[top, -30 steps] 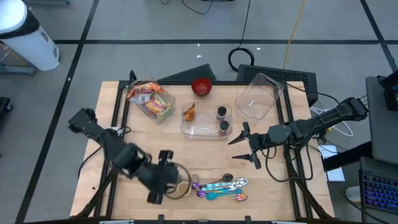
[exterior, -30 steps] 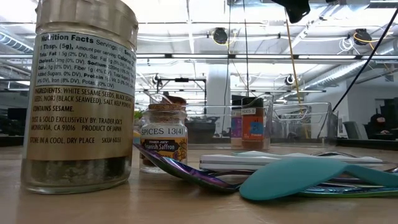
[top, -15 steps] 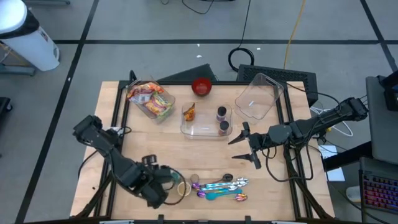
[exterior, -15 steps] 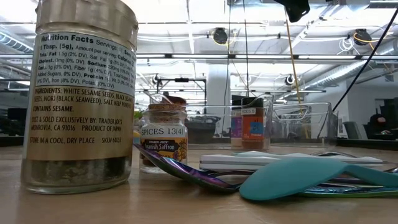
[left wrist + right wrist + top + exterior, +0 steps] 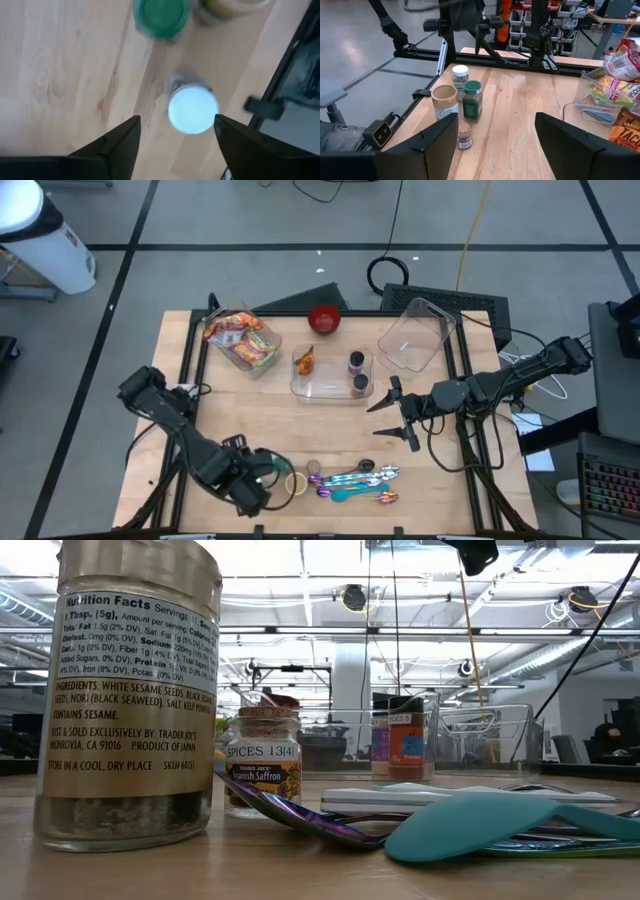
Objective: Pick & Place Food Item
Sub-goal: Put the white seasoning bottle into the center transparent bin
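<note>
My left hand (image 5: 268,476) hovers open and empty above a white-capped spice jar (image 5: 193,109) at the table's (image 5: 230,410) 7 o'clock edge, fingers (image 5: 117,145) either side. A green-lidded jar (image 5: 162,17) and tan-lidded jar (image 5: 444,100) crowd just beside it, with measuring spoons (image 5: 355,482) toward 3 o'clock. My right hand (image 5: 397,418) waits open, holding nothing, near the clear tray (image 5: 330,385).
</note>
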Robot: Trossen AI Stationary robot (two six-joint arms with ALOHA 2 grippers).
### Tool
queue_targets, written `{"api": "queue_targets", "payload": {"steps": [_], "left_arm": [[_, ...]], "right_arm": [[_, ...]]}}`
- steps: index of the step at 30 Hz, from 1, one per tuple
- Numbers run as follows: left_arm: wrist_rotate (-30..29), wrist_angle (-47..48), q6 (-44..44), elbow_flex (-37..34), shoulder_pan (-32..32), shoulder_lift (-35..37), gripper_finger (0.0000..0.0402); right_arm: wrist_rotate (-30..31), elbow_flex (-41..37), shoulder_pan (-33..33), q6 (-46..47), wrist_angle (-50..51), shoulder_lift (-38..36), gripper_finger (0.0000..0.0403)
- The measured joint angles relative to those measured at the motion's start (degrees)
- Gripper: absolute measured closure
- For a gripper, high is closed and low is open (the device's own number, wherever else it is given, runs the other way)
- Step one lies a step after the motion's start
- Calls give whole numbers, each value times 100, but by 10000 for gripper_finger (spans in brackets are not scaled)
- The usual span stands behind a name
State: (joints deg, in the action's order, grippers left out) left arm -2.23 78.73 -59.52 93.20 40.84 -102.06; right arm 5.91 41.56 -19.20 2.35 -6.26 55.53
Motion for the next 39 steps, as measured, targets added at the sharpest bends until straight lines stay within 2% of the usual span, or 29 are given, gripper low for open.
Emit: {"api": "queue_targets", "payload": {"steps": [5, 9, 14, 20, 27, 39], "left_arm": [[87, -246, -19, -374, -27, 2, 110], [218, -773, 243, -588, 62, 2, 107], [390, -895, 178, -824, 86, 2, 118], [168, -1315, 320, -987, 111, 2, 127], [-53, -1319, 450, -989, 109, 2, 126], [-84, -1646, 703, -989, 109, 2, 164]], "right_arm": [[0, 0, -2, 0, 2, 0, 147], [0, 0, -2, 22, 4, 0, 147], [0, 0, -3, 22, 6, 0, 147], [0, 0, -4, 24, 9, 0, 147], [0, 0, -4, 24, 11, 0, 147], [0, 0, -4, 26, 13, -2, 147]]}}
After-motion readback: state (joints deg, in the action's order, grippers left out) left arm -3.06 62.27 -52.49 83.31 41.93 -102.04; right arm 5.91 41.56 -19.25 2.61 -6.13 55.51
